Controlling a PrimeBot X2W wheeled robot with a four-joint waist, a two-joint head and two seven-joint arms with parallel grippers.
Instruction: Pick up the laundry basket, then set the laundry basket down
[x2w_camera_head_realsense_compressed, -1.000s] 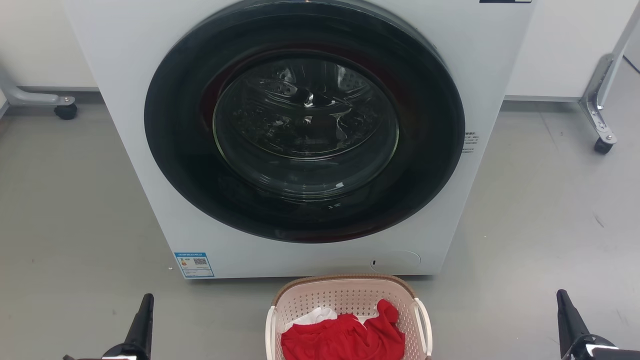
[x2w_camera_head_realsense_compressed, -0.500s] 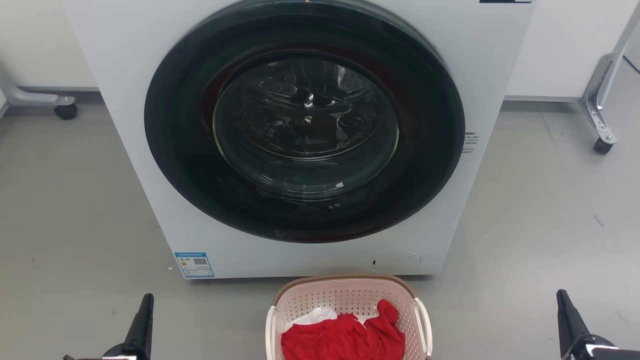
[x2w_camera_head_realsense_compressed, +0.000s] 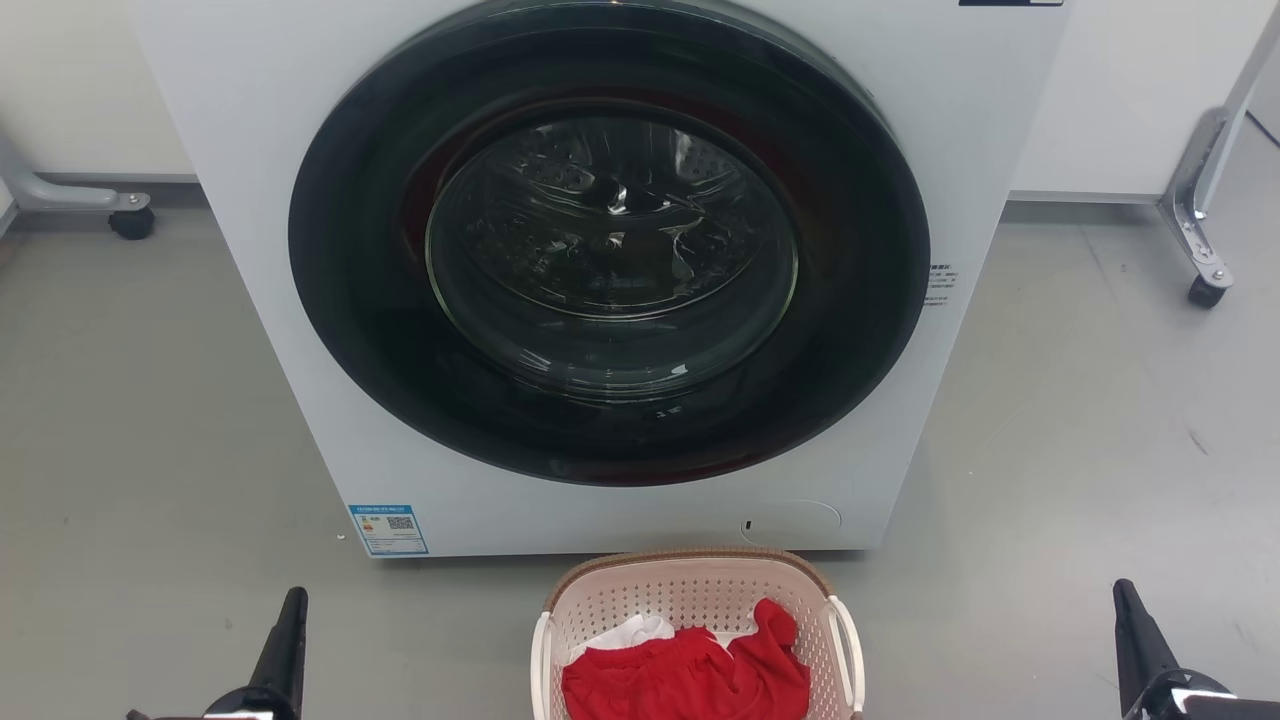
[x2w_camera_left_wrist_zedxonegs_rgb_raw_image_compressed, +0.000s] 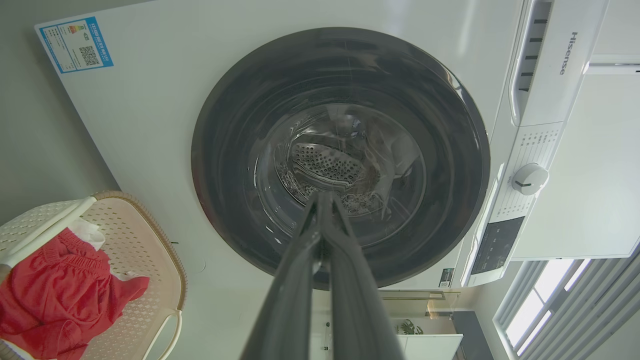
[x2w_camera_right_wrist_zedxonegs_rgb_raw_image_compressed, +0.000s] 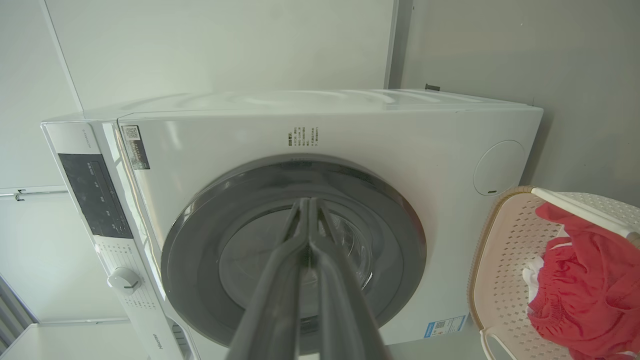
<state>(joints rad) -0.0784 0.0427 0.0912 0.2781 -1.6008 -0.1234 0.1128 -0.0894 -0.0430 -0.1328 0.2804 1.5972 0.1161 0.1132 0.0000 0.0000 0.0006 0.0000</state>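
Laundry basket (x2w_camera_head_realsense_compressed: 690, 592) at the bottom centre of the head view, standing on grey floor (x2w_camera_head_realsense_compressed: 150, 420) just in front of a white washing machine (x2w_camera_head_realsense_compressed: 240, 180), red clothing (x2w_camera_head_realsense_compressed: 690, 680) inside. Left gripper (x2w_camera_head_realsense_compressed: 293, 600) at lower left and right gripper (x2w_camera_head_realsense_compressed: 1122, 592) at lower right, both well apart from the basket, each with fingers pressed together, holding nothing.

Slim left end effector (x2w_camera_left_wrist_zedxonegs_rgb_raw_image_compressed: 324, 200), long dark grey fingers (x2w_camera_left_wrist_zedxonegs_rgb_raw_image_compressed: 292, 280) (smooth, tapering), right end effector (x2w_camera_right_wrist_zedxonegs_rgb_raw_image_compressed: 308, 202) alike
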